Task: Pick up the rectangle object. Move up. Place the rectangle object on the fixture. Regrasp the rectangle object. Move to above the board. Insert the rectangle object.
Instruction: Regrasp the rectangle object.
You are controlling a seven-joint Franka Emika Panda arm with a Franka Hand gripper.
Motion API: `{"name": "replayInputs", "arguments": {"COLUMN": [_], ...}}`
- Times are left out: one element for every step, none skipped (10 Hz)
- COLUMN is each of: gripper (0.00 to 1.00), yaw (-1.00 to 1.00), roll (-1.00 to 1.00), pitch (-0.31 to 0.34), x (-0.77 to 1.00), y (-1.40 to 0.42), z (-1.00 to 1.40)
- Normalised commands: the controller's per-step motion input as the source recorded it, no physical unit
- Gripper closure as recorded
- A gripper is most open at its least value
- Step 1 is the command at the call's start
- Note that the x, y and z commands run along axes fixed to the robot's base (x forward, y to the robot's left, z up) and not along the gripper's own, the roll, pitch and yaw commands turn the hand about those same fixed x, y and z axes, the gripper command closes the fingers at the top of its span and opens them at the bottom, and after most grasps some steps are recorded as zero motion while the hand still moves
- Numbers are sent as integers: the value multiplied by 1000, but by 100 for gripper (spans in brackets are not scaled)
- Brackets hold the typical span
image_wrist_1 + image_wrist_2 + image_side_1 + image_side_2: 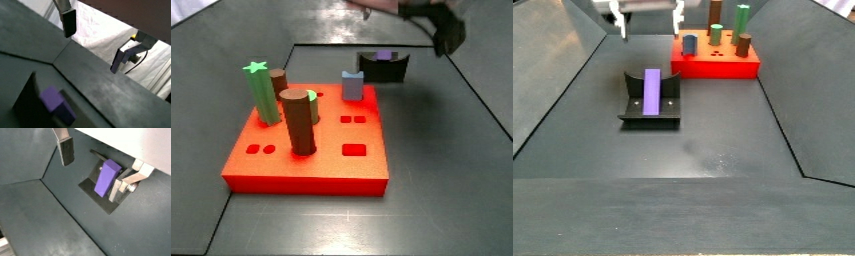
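The purple rectangle object (652,92) lies along the dark fixture (631,108) on the grey floor, leaning on the fixture's upright. Both wrist views show it below the fingers: rectangle object (105,178), and rectangle object (57,102) on the fixture (30,97). My gripper (647,24) hangs open above and behind the fixture, touching nothing. Its two fingertips (66,152) stand wide apart with nothing between them. In a side view the gripper (445,32) is a dark blur above the fixture (382,70). The red board (720,62) sits beyond the fixture.
On the board (305,150) stand a green star peg (262,92), a brown peg (299,120) and a blue-grey peg (352,85), beside several open holes. Sloping grey walls (567,70) enclose the floor. A white cloth (100,30) hangs beyond.
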Motion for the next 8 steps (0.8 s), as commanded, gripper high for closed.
{"name": "replayInputs", "arguments": {"gripper": [0,0,0,0,0,0,0,0], "yaw": [6,2,-1,-2,0,5,14,19], "roll": [60,58,62,65,58,57,60,60], "pitch": [-51,-49,-35,-26,-19,-17,-20,-26], "x": [69,76,94,98,101,89,75,70], "y": [48,45,36,32,24,18,9,9], "z": [-1000,-1000,-1000,-1000,-900,-747,-549,-455]}}
